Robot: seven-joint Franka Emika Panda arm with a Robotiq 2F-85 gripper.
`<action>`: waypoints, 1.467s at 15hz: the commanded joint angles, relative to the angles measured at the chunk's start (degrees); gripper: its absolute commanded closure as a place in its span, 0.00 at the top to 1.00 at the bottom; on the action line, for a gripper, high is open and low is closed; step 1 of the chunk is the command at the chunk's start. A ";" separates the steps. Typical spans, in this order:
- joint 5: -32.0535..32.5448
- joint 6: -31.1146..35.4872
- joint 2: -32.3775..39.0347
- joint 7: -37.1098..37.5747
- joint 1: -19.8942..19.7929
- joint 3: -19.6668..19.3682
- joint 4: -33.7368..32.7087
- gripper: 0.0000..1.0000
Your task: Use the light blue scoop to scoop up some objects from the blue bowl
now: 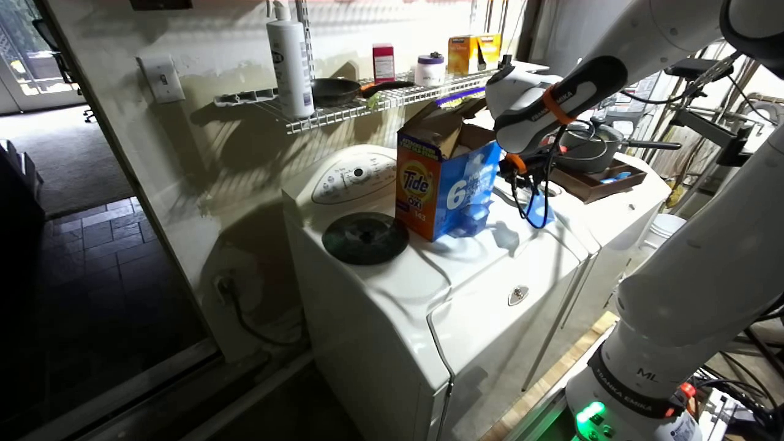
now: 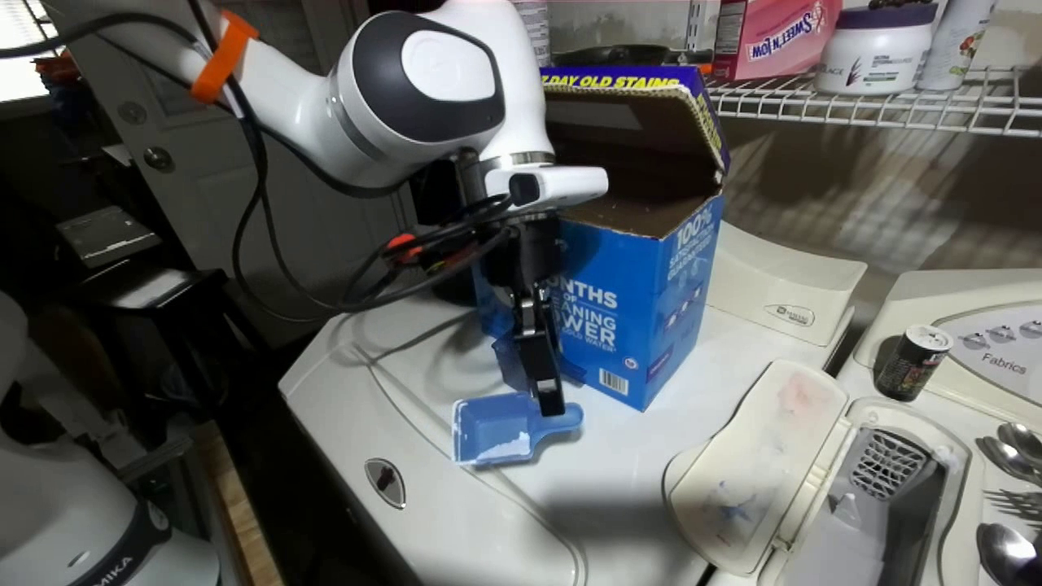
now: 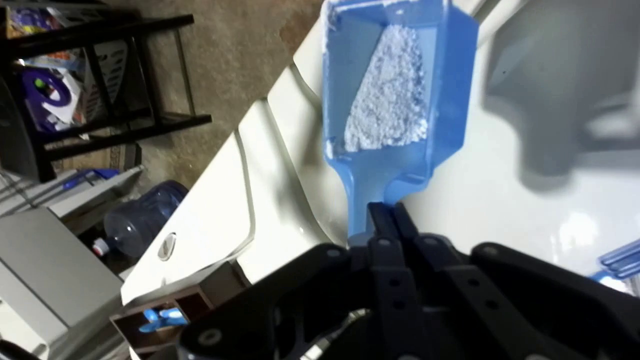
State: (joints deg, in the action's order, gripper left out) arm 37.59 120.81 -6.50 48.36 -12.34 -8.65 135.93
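In an exterior view I have the claw (image 2: 551, 400) clamped on the handle of the light blue scoop (image 2: 488, 425), which hangs above the white machine (image 2: 627, 452), near the open detergent box (image 2: 651, 301). A black can (image 2: 912, 362) stands near some spoons (image 2: 1007, 547). In an exterior view I see a dark round thing (image 1: 365, 244) just beside the box; whether it is hollow I cannot tell. A grey pot (image 1: 582, 156) shows near a brown tray (image 1: 591, 191) there, and my claw is partly hidden. In the wrist view the fingers (image 3: 385, 265) sit close together at the scoop's handle, and white powder (image 3: 390, 90) lies in its pan.
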 commanded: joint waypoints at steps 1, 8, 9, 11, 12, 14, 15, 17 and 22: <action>6.23 6.68 -2.51 0.18 1.04 1.23 4.93 0.01; 13.18 13.10 -1.81 -0.57 2.48 2.81 8.64 0.01; 14.32 13.56 -1.59 -0.45 2.48 2.80 8.88 0.01; 16.10 14.02 -1.28 0.25 2.45 2.67 9.12 0.01; 17.32 14.16 -1.07 0.82 2.33 2.59 9.14 0.01; 18.52 13.88 -0.56 2.03 2.32 2.48 8.92 0.01; 18.77 13.91 -0.38 2.57 2.33 2.39 8.83 0.01; 19.33 14.06 0.25 3.69 2.24 2.22 8.31 0.01; 21.22 14.70 2.25 8.19 2.23 1.90 7.36 0.01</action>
State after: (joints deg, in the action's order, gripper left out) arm 55.98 133.57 -6.11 52.44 -9.93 -6.28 143.99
